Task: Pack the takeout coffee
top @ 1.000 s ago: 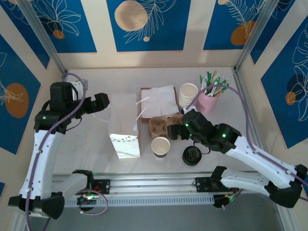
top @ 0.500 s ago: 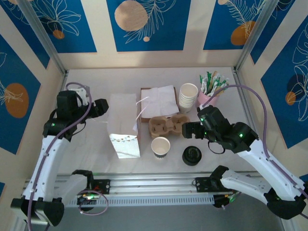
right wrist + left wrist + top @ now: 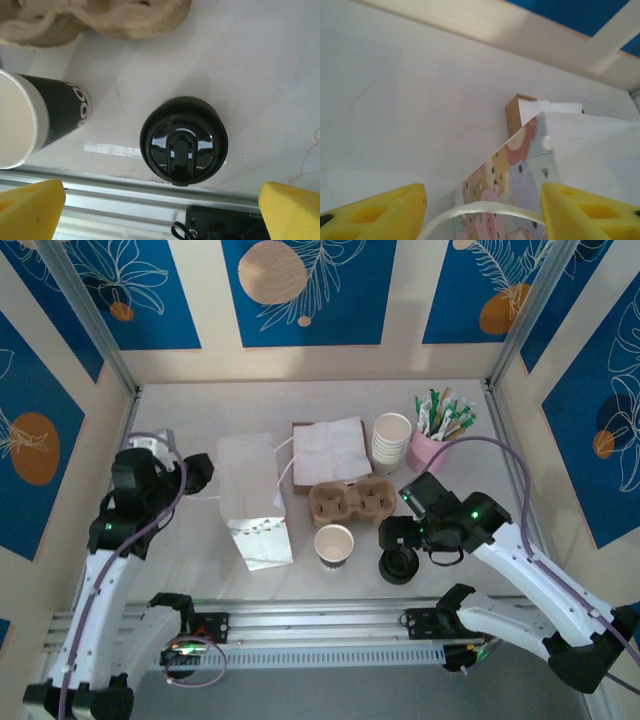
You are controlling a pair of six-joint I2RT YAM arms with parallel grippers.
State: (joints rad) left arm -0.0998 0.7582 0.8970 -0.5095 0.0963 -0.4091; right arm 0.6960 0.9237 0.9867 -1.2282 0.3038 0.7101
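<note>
White tabletop (image 3: 330, 410) overhead: spotted pulp cup carrier (image 3: 350, 502). Closer, found right gripper (image 3: 161, 200) spread wide above black lid (image 3: 183, 140), left gripper (image 3: 482, 212) half-spread astride bag handle (image 3: 470, 210).

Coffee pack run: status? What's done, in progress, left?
Done: nothing packed yet. The carrier sits empty, and the cup stands near it, uncapped.
In hand: left gripper straddles the bag handle, jaws not shut on it. The right gripper hangs open over the lid.
Left, probably: lid on cup, cup into carrier, carrier into bag.
</note>
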